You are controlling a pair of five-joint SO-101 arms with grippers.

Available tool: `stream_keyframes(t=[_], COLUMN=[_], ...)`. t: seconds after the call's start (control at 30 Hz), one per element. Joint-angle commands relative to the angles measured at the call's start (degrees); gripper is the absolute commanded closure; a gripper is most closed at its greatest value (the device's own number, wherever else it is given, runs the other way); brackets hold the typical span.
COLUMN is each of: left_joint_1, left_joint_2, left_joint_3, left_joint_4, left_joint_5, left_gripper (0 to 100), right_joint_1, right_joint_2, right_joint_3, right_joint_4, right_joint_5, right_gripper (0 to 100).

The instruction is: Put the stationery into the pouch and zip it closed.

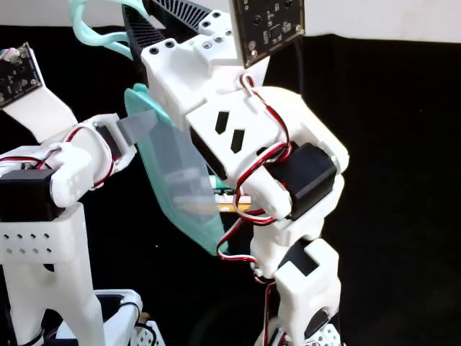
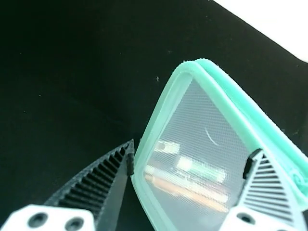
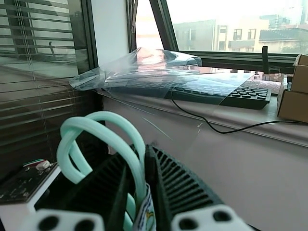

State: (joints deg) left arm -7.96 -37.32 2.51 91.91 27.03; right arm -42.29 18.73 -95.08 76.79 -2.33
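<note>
The mint-edged pouch (image 1: 180, 180) hangs in the air, clear-sided, with stationery (image 1: 225, 196) showing inside. In the left wrist view the pouch (image 2: 202, 139) sits corner-first between the fingers of my left gripper (image 2: 191, 153), which stand wide apart on either side of it; green, white and orange stationery (image 2: 187, 168) lies within. My right gripper (image 1: 140, 14) is raised high above the table and is shut on the pouch's mint cord loop (image 1: 94, 32). Close up, that loop (image 3: 96, 130) is pinched between the black ribbed fingers of my right gripper (image 3: 144, 161).
The black table cloth (image 2: 72, 72) lies below. The right arm's white body (image 1: 288, 173) stands in front of the pouch's right side, and the left arm (image 1: 65, 173) is at the left. Behind the right gripper is a window sill with a keyboard (image 3: 231, 94).
</note>
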Motion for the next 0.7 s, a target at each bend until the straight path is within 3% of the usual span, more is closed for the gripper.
stream_keyframes(t=[0.0, 0.67], left_joint_1=[-0.75, 3.30], left_joint_2=[-0.75, 0.75], left_joint_3=[-2.51, -7.69], left_joint_4=[-1.49, -3.69], left_joint_5=[0.44, 0.62], left_gripper=[63, 63], right_joint_1=[-0.57, -0.92], right_joint_2=[-0.31, -0.31], right_joint_3=[-1.63, -1.63], right_joint_4=[0.13, 0.13], right_joint_5=[-0.18, -0.18], right_gripper=[99.2, 99.2])
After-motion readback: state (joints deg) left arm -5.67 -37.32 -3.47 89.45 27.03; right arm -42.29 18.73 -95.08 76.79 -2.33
